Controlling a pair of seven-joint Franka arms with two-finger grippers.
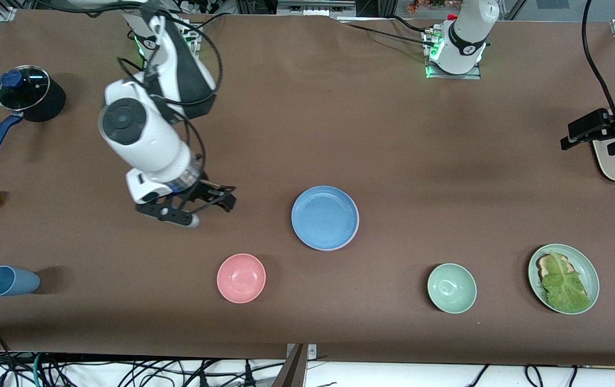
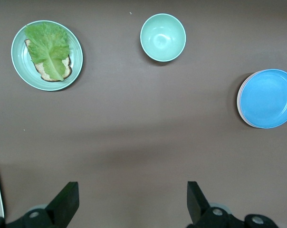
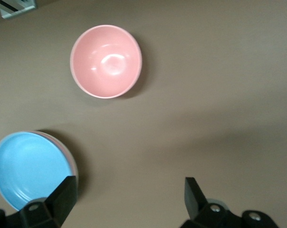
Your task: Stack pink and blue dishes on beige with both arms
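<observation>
Blue plate (image 1: pixel 325 217) tops the stack; pale and pinkish rims show beneath. Left gripper (image 2: pixel 129 204) and right gripper (image 3: pixel 127 202): jaws spread, empty, above the tabletop (image 1: pixel 393 134).

Robotics lab: bolted arm base (image 1: pixel 456 51), loose cables (image 1: pixel 124 371).

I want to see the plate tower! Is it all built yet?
It looks built: the blue plate sits on top of a stack, with pale and pinkish rims peeking out beneath it. Neither hand holds anything. The right hand hangs open over bare table beside the stack, and the left hand is open, up by its end of the table. Nothing seems left.
</observation>
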